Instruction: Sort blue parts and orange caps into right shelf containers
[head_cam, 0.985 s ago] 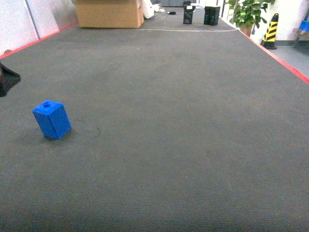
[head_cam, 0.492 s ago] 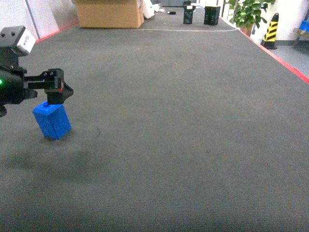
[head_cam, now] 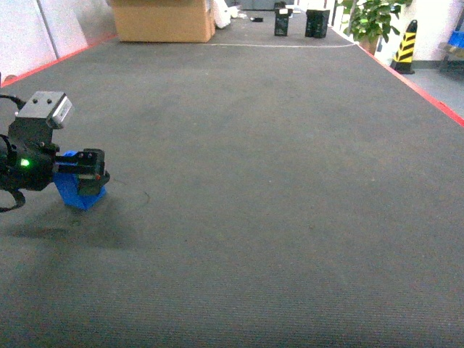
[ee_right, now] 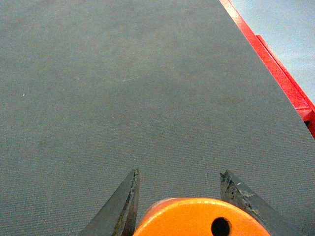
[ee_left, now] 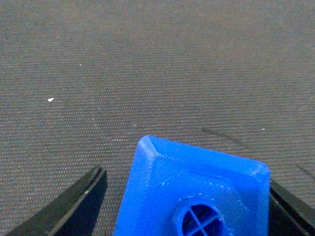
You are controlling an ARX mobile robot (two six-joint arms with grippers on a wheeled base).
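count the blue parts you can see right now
1. The blue part stands on the dark mat at the left of the head view, between the fingers of the left end effector. No other shows, though some may lie outside the views.

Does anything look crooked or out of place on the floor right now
The blue part leans a little instead of standing square on the dark carpet, with the left gripper around its top. Nothing else stands out.

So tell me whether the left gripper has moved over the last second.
Yes. The left gripper came in from the left edge and dropped around the blue part, which stayed put on the grey mat.
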